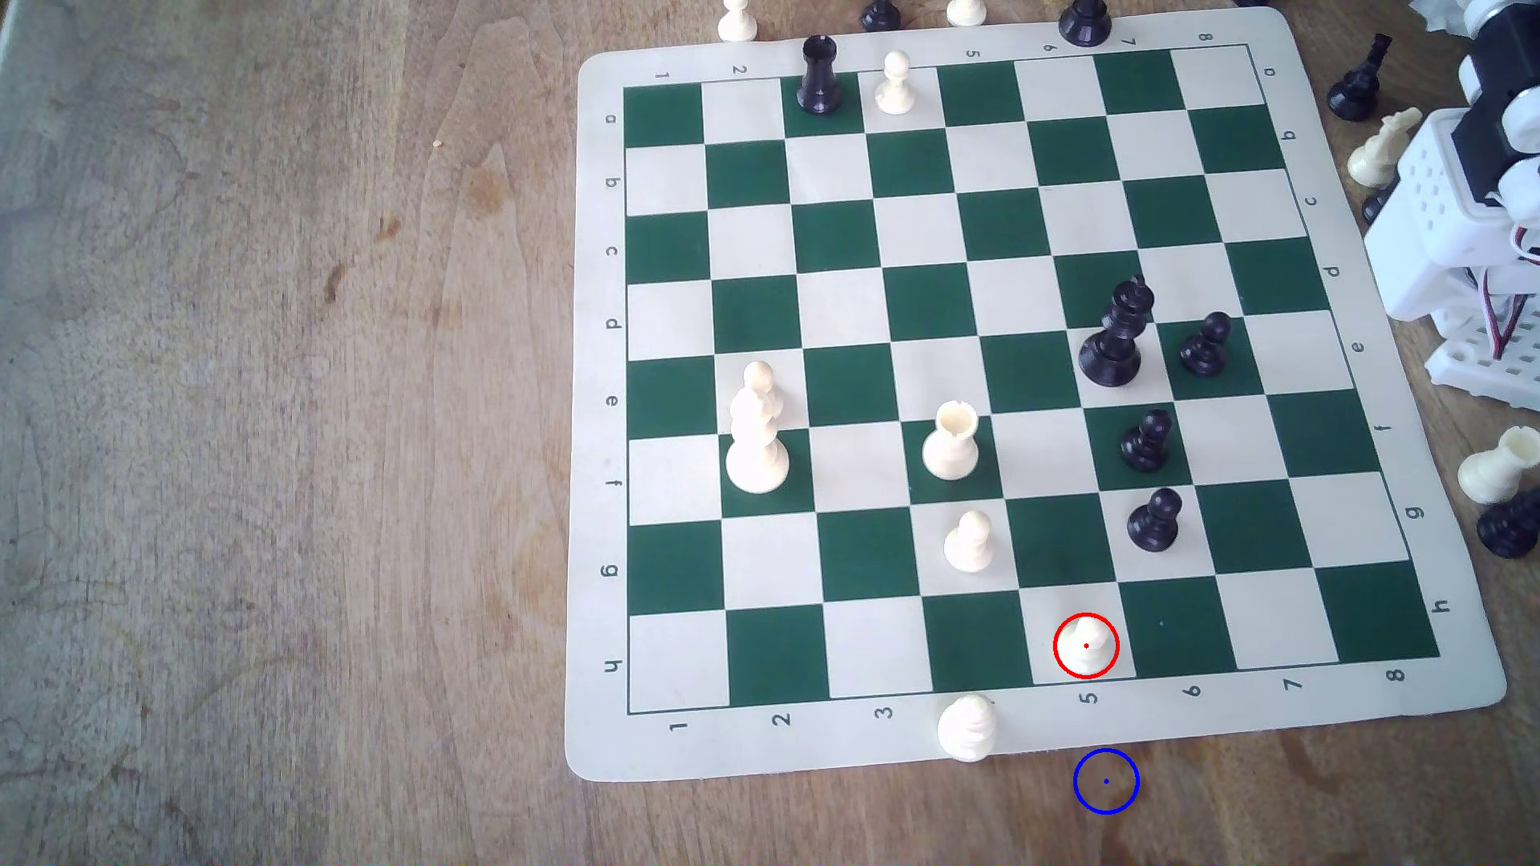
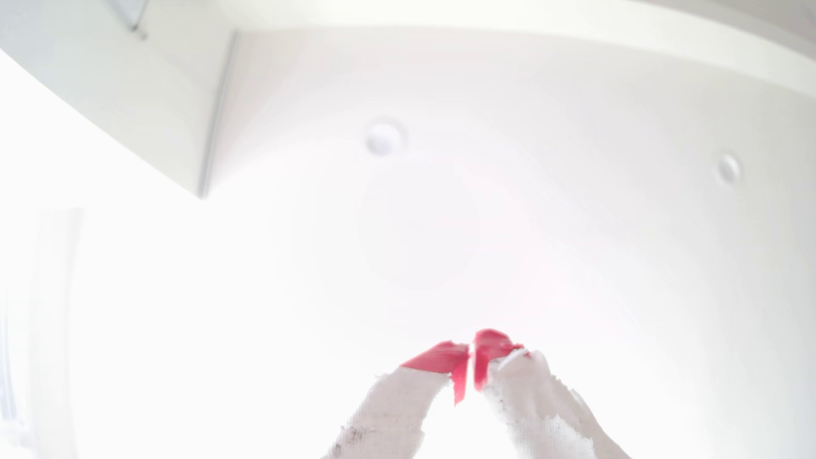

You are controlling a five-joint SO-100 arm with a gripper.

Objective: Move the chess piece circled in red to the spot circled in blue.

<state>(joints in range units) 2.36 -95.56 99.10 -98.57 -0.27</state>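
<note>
The chess piece circled in red is a small cream-white pawn standing on a light square in the board's nearest row, above the number 5. The spot circled in blue is bare brown wood just off the board's near edge, slightly to the exterior view's right of that pawn. My gripper points up at a bright white ceiling in the wrist view, its two red-tipped fingers pressed together with nothing between them. The arm's white base stands folded at the exterior view's right edge, far from the pawn.
An upright cream piece stands on the board's near border, left of the blue ring. Another cream pawn, a cream rook and black pawns stand nearby. Loose pieces sit off the board's right side.
</note>
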